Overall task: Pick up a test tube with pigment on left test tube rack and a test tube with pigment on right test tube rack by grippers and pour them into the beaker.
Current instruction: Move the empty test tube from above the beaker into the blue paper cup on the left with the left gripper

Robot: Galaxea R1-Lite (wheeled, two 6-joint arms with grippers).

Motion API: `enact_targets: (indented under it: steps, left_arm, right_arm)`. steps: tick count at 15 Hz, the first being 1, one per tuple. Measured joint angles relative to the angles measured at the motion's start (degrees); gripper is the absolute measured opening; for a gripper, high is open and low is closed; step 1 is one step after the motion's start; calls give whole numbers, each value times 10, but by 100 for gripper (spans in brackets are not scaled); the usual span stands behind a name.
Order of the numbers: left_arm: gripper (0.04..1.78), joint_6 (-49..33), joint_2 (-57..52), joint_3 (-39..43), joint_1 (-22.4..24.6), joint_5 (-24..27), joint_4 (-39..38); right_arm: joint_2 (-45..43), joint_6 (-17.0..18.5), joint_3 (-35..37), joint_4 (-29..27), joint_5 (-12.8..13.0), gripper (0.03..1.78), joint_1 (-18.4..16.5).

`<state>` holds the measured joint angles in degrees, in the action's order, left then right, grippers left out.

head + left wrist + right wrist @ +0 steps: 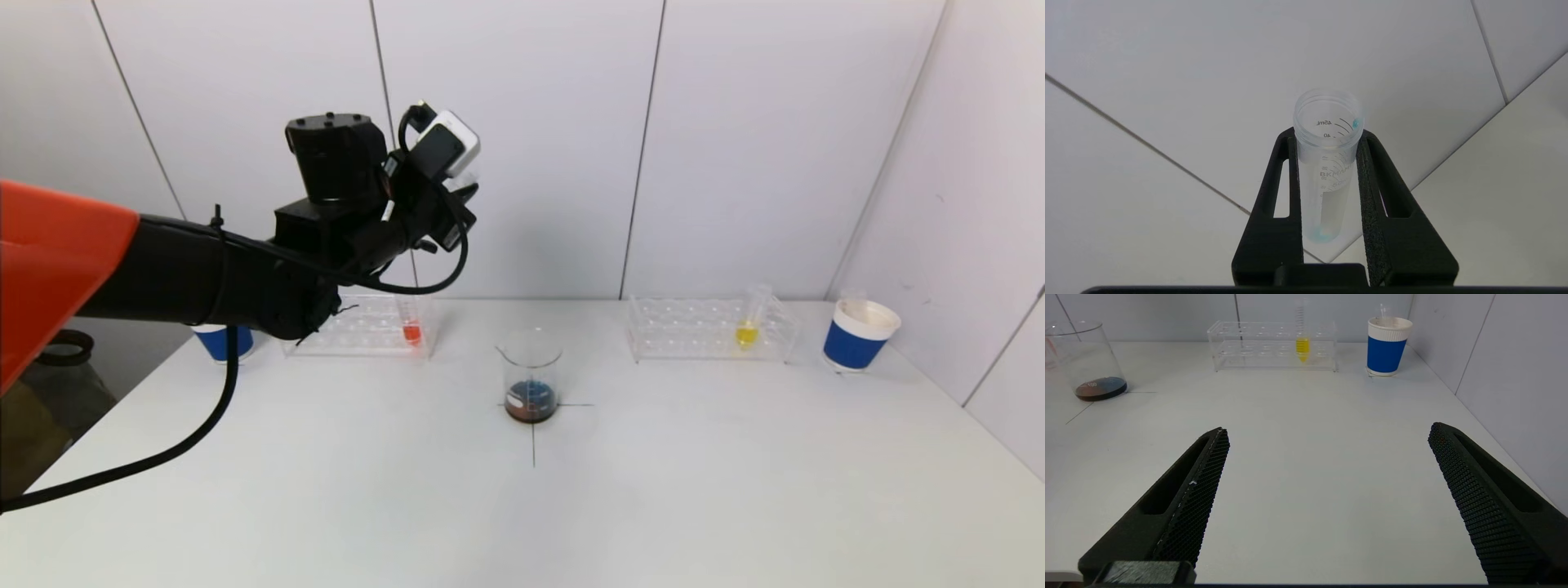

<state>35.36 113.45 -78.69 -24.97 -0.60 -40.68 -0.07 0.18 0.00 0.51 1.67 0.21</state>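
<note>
The left gripper (1327,163) is raised above the left rack (359,327), clamped on a nearly drained test tube (1327,155) (blue traces remain). The beaker (531,377) sits at desk (653,490) centre; the right rack (710,329), at its 2 o'clock, holds a yellow tube (748,327). The right gripper (1327,498) gapes wide, well above the desk.

The left arm (204,278) hid most of the left blue cup (220,343). The right gripper (1327,437) lay outside the head view; its finger bases were cut off.
</note>
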Motion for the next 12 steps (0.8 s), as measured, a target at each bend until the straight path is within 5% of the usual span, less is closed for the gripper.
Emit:
enact_targets:
  steps: [6, 12]
  left_arm:
    - [42, -139, -39, -123, 22, -73, 198]
    - [42, -207, -51, -195, 95, -86, 305]
  right_arm:
    - [0, 0, 0, 0, 0, 177, 0]
    - [0, 0, 0, 0, 0, 177, 0]
